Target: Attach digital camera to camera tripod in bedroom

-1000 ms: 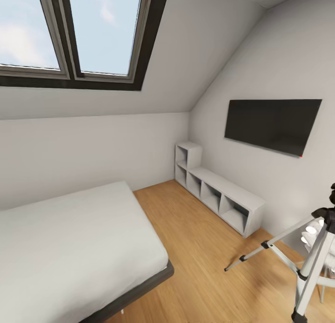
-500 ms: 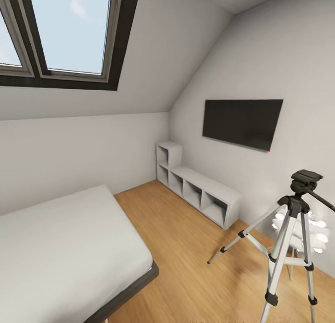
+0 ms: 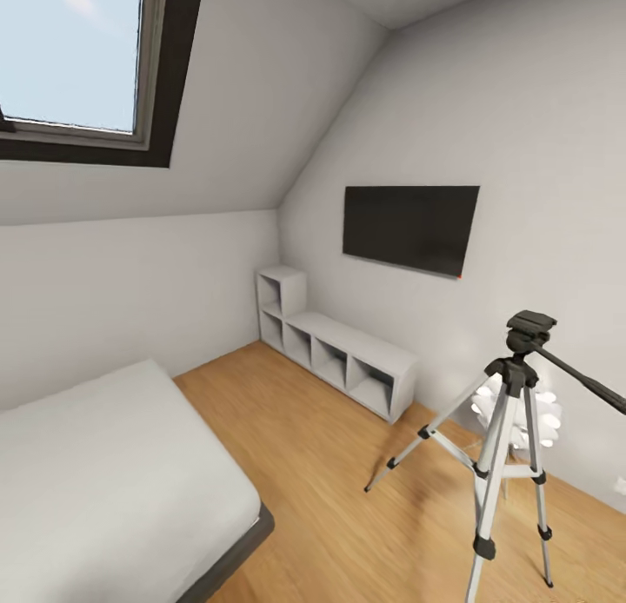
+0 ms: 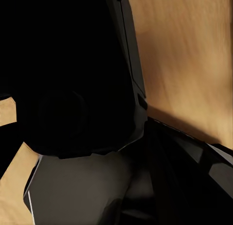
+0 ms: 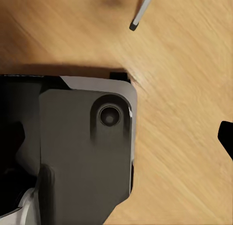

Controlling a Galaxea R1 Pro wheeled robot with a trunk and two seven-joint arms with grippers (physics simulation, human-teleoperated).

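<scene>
The camera tripod (image 3: pixel 511 429) stands on the wood floor at the right of the head view, silver legs spread. Its dark grey head (image 3: pixel 530 328) is bare and the black pan handle (image 3: pixel 581 379) points right. In the left wrist view a matte-black body with a stubby round barrel, apparently the digital camera (image 4: pixel 73 74), sits right against the lens; my left gripper seems shut on it, its fingers hidden. In the right wrist view my right gripper (image 5: pixel 116 137) looks open, one dark fingertip (image 5: pixel 226 137) at the edge over the floor, and a tripod foot (image 5: pixel 134 25) is nearby.
The white bed (image 3: pixel 104 481) with a grey frame takes up the lower left. A low white cube shelf (image 3: pixel 335 351) runs along the far wall under the wall TV (image 3: pixel 409 228). A white lamp (image 3: pixel 522 416) stands behind the tripod. The skylight (image 3: pixel 78 56) is upper left. My grey base (image 5: pixel 82 152) is below the right gripper.
The head view has swung to the right: bed, shelf and TV slid left in the picture, and the tripod came from the right edge fully into view. Nothing in the room itself moved.
</scene>
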